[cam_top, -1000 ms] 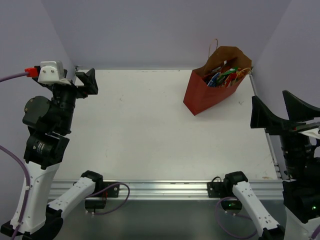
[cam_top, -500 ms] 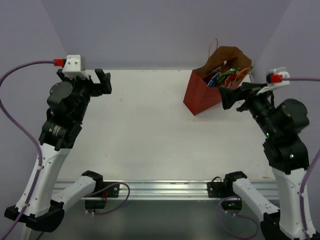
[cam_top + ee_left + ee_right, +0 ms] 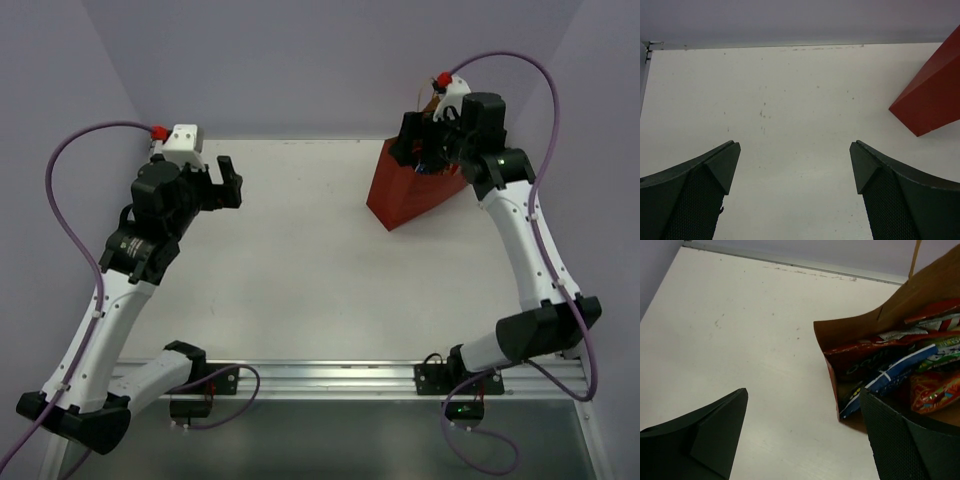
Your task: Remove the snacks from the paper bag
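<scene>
The bag (image 3: pixel 403 202) stands at the table's (image 3: pixel 300 270) far right corner, long axis upright, mouth pointing up, one red corner edge turned toward the near left. In the right wrist view the snacks (image 3: pixel 892 371) lie jumbled inside: red, blue-white, green and orange foil, the blue-white one slanting down to the near wall. The right gripper (image 3: pixel 422 140) hovers over the mouth's left edge, jaws wide, one finger over the opening, the other over bare table. The left gripper (image 3: pixel 222 185), also spread wide and empty, hangs well apart at the far left
</scene>
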`<state>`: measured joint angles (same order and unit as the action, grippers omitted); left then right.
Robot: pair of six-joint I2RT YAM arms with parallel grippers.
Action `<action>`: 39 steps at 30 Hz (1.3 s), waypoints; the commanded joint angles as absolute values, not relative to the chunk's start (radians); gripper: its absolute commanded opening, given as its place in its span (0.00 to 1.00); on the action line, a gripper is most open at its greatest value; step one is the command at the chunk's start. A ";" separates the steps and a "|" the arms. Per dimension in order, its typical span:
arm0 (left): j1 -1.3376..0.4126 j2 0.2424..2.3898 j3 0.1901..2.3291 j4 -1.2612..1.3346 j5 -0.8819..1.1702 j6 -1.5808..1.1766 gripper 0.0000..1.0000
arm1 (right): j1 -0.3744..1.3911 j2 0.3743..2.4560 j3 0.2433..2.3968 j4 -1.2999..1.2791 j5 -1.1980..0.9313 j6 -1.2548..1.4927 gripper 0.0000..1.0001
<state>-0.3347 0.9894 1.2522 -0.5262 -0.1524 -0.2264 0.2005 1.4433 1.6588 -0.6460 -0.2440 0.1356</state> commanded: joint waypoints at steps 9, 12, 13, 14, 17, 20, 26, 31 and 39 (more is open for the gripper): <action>-0.339 0.942 1.227 -0.572 -0.173 -0.224 1.00 | 0.187 1.730 1.853 -0.701 -0.348 0.011 0.75; -0.339 0.948 1.227 -0.574 -0.173 -0.213 1.00 | 0.189 1.770 1.867 -0.721 -0.371 0.008 0.69; -0.339 0.953 1.229 -0.575 -0.175 -0.207 1.00 | 0.190 1.779 1.870 -0.729 -0.380 -0.026 0.68; -0.339 0.956 1.233 -0.577 -0.176 -0.204 1.00 | 0.192 1.789 1.870 -0.738 -0.396 -0.037 0.66; -0.339 0.966 1.244 -0.583 -0.183 -0.193 1.00 | 0.196 1.804 1.856 -0.750 -0.396 -0.049 0.60; -0.339 0.977 1.252 -0.589 -0.183 -0.186 1.00 | 0.206 1.807 1.836 -0.759 -0.385 -0.069 0.57; -0.339 0.985 1.255 -0.595 -0.178 -0.179 1.00 | 0.230 1.805 1.833 -0.776 -0.305 -0.104 0.48; -0.339 0.982 1.255 -0.603 -0.178 -0.178 1.00 | 0.247 1.812 1.844 -0.779 -0.256 -0.115 0.32; -0.339 0.971 1.256 -0.614 -0.187 -0.169 1.00 | 0.275 1.812 1.838 -0.770 -0.193 -0.130 0.05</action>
